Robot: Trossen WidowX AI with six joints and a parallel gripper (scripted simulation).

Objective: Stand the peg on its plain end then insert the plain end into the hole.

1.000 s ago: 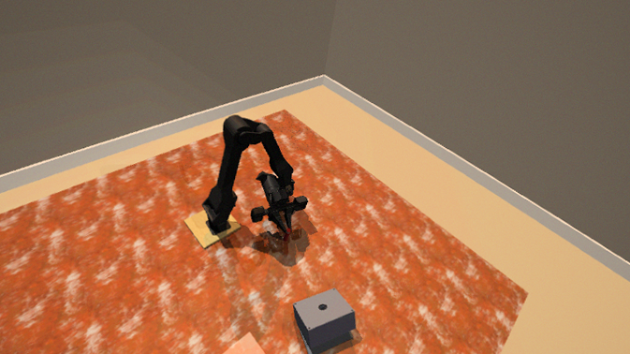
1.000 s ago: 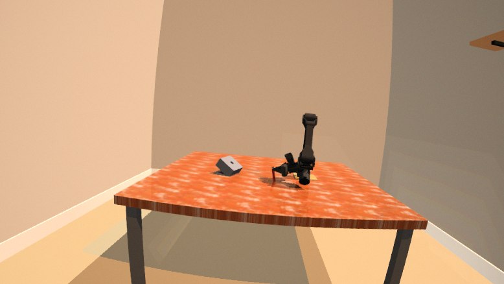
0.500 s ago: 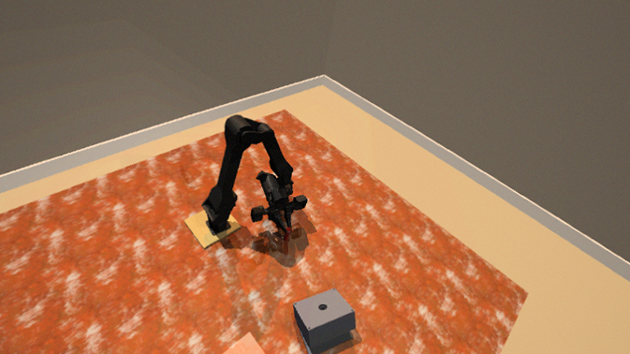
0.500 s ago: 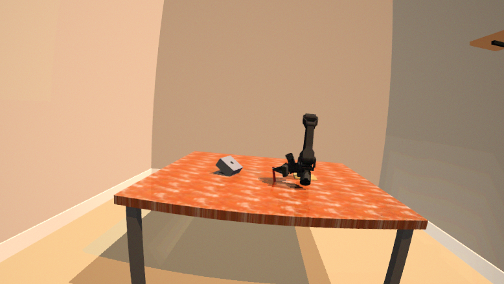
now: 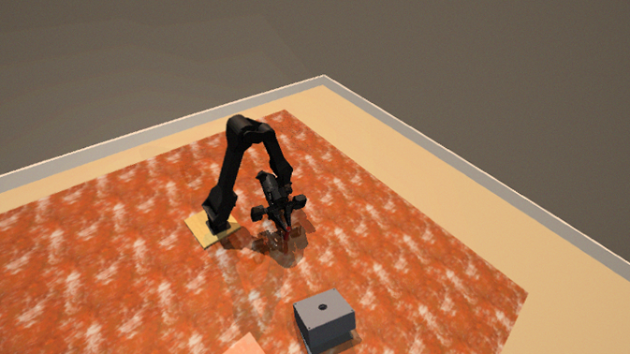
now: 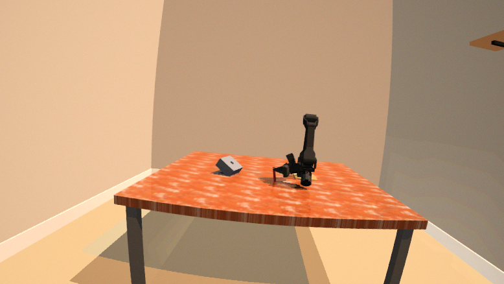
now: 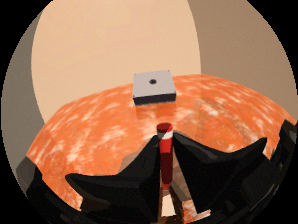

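One gripper [image 5: 286,229] [image 6: 274,169] [image 7: 165,137] — jaws clamped on the one red peg [image 6: 274,174] [image 7: 166,159], upright, its white-banded end uppermost. One grey sloped block [image 5: 325,311] [image 6: 229,164] [image 7: 154,86] with one hole sits well apart — nothing visible stands between.

Warmly lit; soft shadows under arm, faint reflections on tabletop; wrist cam w/ fisheye curve, black corners, bit blurry.

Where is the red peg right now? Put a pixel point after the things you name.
The red peg [image 5: 288,230] [image 6: 274,174] [image 7: 166,155] is between the closed fingers, roughly upright; in the exterior view it stands right of the grey sloped block [image 5: 324,315] [image 6: 229,166] [image 7: 154,88], just left of the arm [image 5: 228,168] [image 6: 309,141].
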